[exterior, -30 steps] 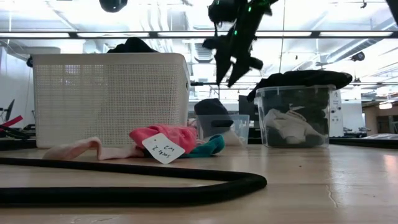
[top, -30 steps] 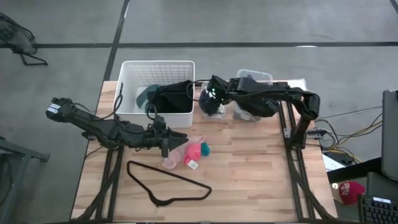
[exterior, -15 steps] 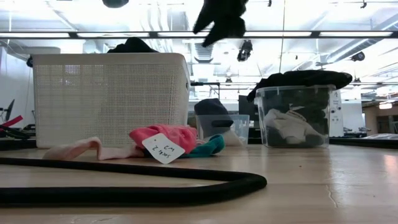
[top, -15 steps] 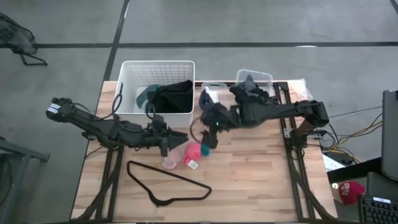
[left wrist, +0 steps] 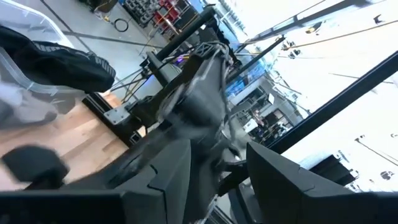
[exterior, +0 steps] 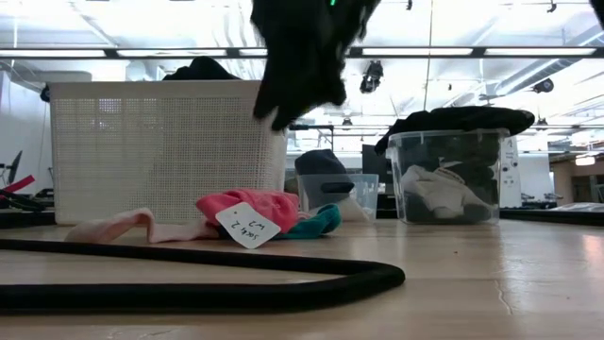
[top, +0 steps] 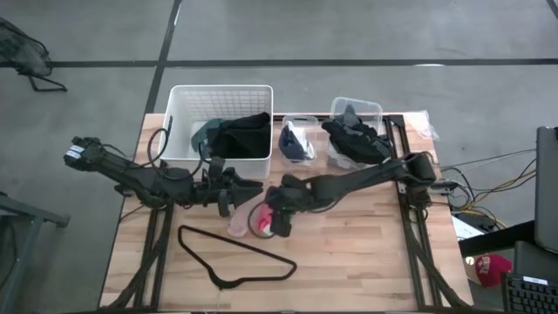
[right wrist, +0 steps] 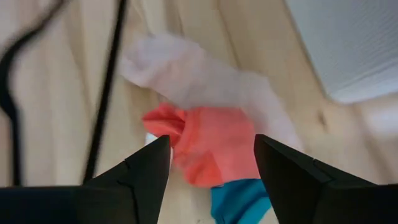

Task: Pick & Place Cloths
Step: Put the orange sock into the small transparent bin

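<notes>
While black cloths (top: 242, 133) already fill the white basket (top: 179, 96), a pink cloth (right wrist: 217, 149) remains on the worktop (top: 366, 253) beside it; the right tool (right wrist: 211, 165) hovers spread above, the left tool (top: 228, 194) idles nearby, released.

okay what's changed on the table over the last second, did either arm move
The right tool swung from above the small clear bins toward the table's middle and now hangs open over the pink cloth and pale cloth, grasping nothing. The left tool, the cloths, the white basket and the hanger stayed put.
</notes>
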You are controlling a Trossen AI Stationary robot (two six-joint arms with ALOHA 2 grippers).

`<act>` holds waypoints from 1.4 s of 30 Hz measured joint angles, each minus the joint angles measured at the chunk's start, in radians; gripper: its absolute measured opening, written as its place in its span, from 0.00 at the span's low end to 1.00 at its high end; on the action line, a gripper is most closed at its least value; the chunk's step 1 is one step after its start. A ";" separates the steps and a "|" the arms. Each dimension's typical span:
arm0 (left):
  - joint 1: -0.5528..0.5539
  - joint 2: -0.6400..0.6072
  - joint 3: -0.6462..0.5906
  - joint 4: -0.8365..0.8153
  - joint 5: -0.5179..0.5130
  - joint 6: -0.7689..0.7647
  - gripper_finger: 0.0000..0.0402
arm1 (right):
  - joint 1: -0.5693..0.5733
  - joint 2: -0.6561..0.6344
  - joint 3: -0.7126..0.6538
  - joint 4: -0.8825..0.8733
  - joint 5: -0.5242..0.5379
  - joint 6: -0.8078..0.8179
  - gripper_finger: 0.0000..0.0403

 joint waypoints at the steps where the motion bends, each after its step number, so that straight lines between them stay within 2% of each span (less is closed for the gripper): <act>1: 0.000 0.000 0.000 -0.001 0.000 0.001 0.40 | 0.000 0.023 0.000 -0.001 -0.001 0.007 0.56; 6: 0.000 0.000 0.000 -0.001 0.000 0.000 0.40 | -0.005 0.138 0.018 0.002 -0.103 0.025 0.56; 12: 0.000 0.000 0.000 -0.003 0.000 -0.012 0.40 | -0.005 0.224 0.041 -0.020 -0.115 0.089 0.55; 15: 0.000 0.001 0.000 -0.003 0.000 -0.014 0.40 | -0.006 0.232 0.041 -0.020 -0.123 0.105 0.47; 17: 0.000 0.001 0.000 -0.003 0.000 -0.014 0.40 | -0.006 0.231 0.040 -0.022 -0.126 0.105 0.38; 22: 0.000 0.001 0.000 -0.003 0.000 -0.013 0.40 | -0.005 0.193 0.039 -0.040 -0.154 0.104 0.08; 24: 0.000 0.001 0.000 0.003 0.000 -0.021 0.40 | -0.004 0.164 0.042 -0.057 -0.161 0.092 0.05; 32: 0.000 0.001 0.000 0.108 0.001 0.023 0.40 | -0.005 -0.013 0.042 -0.096 -0.149 0.089 0.03; 36: 0.000 -0.002 0.000 0.124 0.001 0.039 0.40 | -0.005 -0.124 0.042 -0.122 -0.078 0.105 0.03; 42: 0.000 -0.003 0.000 0.169 0.023 0.104 0.40 | -0.016 -0.261 0.037 -0.210 0.210 0.107 0.03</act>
